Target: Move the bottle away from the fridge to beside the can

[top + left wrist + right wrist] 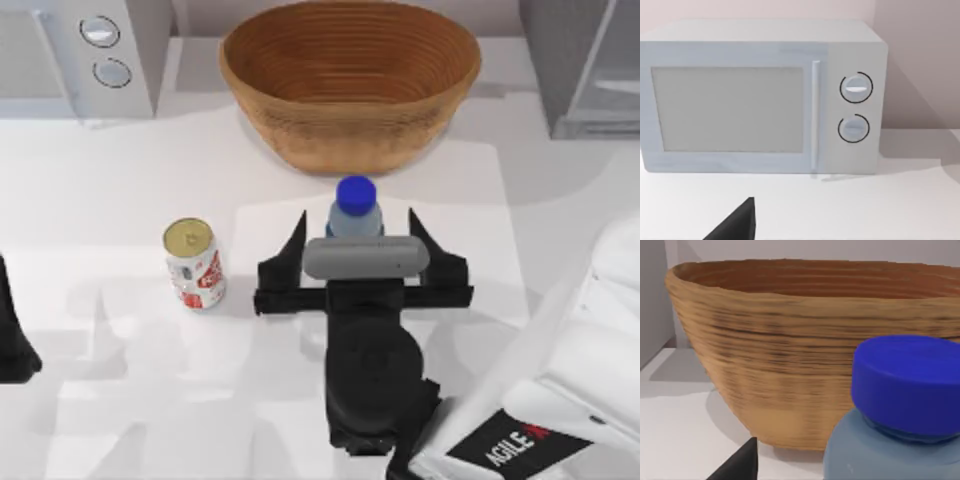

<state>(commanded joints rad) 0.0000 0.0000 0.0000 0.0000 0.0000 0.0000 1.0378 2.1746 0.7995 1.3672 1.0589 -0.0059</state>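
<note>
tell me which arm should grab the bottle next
Right. The right gripper is open with its fingers either side of the bottle; the left gripper sits parked at the table's left edge, beyond the can.

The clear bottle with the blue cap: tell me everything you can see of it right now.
The small clear plastic bottle with a blue screw cap stands upright near the table's middle, just in front of the woven brown basket, apart from it. Its pale bluish shoulders show below the cap; the lower body is hidden under the right gripper, whose open black fingers flank it on both sides without visibly touching. The red and white can with a gold top stands off to its left.
</note>
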